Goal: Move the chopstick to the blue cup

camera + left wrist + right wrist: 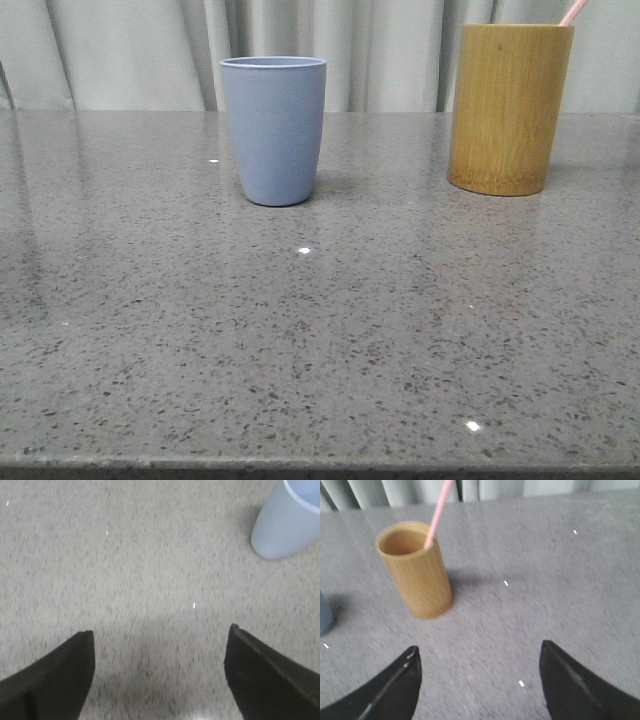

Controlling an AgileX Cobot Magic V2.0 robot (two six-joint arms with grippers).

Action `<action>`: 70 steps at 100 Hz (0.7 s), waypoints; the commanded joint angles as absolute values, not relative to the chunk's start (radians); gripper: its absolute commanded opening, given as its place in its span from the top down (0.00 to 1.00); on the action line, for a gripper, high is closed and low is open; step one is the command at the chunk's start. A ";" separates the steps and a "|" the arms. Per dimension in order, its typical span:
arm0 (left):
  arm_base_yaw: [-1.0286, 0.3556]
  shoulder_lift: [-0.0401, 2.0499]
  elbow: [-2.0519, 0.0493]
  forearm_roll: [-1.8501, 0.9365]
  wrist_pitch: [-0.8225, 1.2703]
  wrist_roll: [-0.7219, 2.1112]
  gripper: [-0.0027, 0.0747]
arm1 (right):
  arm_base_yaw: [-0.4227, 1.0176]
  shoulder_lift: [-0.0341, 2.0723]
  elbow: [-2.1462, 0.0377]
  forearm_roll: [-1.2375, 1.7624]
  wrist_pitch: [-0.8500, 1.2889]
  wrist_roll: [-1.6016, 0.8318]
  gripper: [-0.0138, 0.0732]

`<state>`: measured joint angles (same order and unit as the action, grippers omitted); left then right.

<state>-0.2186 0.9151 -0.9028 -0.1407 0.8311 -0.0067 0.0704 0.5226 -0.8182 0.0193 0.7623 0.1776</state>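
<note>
Pink chopstick [438,511] leans in bamboo cup [417,571], upper left of right-wrist frame, well apart from spread, empty right gripper [479,666] | blue cup [288,521] upper right, clear of spread left gripper [159,647] | speckled desk [320,340]

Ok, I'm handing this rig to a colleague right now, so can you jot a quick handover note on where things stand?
Left gripper: open, empty, above bare table near the blue cup.
Right gripper: open, empty, facing the bamboo cup.
Chopstick: standing tilted in the bamboo cup, leaning on its rim.
Blue cup: upright, left of the bamboo cup in the front view.
Done: nothing.
Left: grasp the chopstick, lift it out, drop it into the blue cup.
</note>
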 commanded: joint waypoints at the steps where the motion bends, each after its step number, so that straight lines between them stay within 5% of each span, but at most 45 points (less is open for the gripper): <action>1: -0.213 0.828 -0.856 -0.146 0.758 -0.016 0.29 | 0.067 0.543 -0.849 0.050 0.612 0.167 0.26; 70: -0.213 0.691 -0.753 -0.146 0.759 -0.016 0.29 | 0.137 0.964 -0.849 0.090 0.090 0.141 0.26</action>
